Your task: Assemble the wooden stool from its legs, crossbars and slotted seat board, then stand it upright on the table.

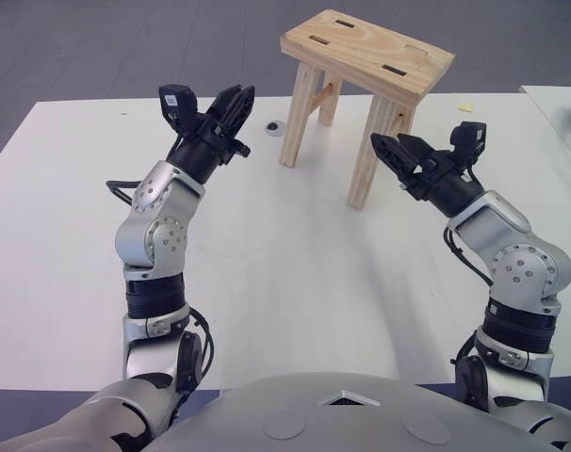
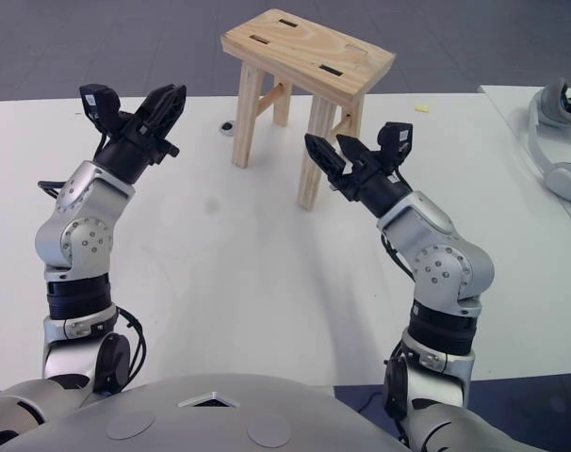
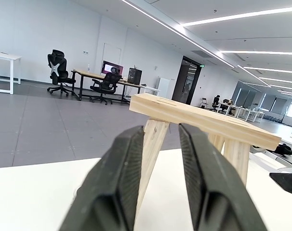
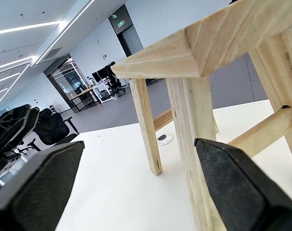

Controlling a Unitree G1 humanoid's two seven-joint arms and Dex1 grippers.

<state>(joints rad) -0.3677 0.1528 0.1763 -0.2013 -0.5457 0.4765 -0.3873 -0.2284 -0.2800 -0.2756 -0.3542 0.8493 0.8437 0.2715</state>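
Note:
The assembled wooden stool stands upright on its legs at the far middle of the white table, slotted seat on top and crossbars between the legs. My left gripper hangs in the air to the stool's left, open with a narrow gap and nothing in it; its wrist view looks between the fingers at the stool. My right gripper is open wide just right of the stool's near right leg, not touching it. From the right wrist, the stool looms close.
A small round grommet lies in the table beside the stool's left legs. A white headset-like object rests on a neighbouring table at the right. A small yellow scrap lies at the far right. Bare tabletop stretches between my arms.

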